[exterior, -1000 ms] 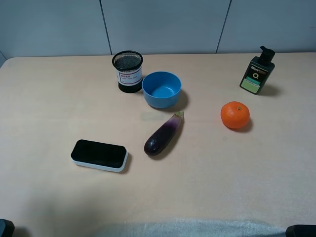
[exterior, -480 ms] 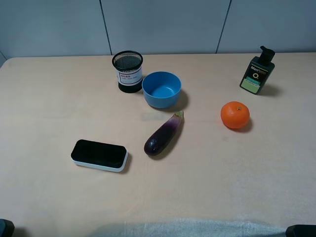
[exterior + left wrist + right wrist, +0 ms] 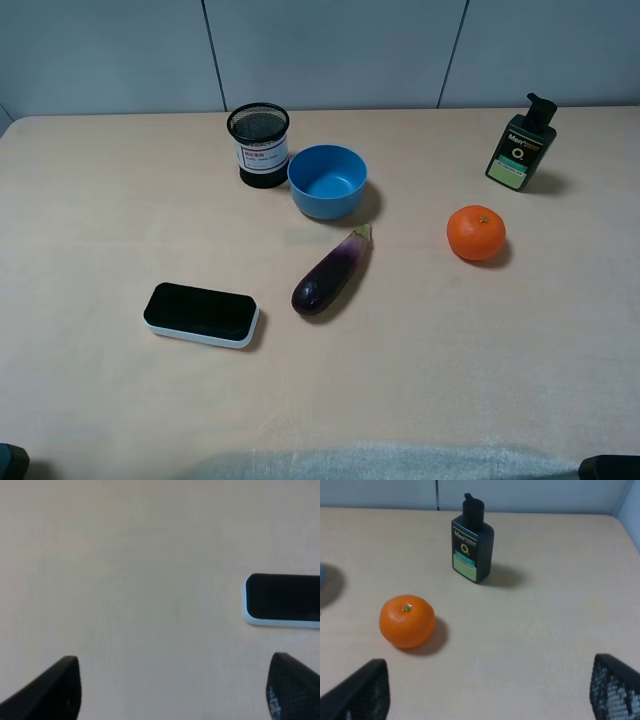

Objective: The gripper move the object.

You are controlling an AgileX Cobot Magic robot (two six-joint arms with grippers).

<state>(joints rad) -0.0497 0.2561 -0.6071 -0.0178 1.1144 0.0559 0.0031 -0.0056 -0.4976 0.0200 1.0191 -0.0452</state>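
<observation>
The blue bowl stands upright and empty at the back middle of the table, touching or almost touching the black mesh cup on its left. Both grippers are far from it, at the table's near edge. My left gripper is open and empty over bare table, with its two dark fingertips wide apart. My right gripper is open and empty too, its fingertips wide apart, facing the orange. In the high view only dark bits of the arms show in the bottom corners.
A purple eggplant lies just in front of the bowl. A black, white-edged eraser lies front left, also in the left wrist view. An orange and a dark pump bottle stand at the right.
</observation>
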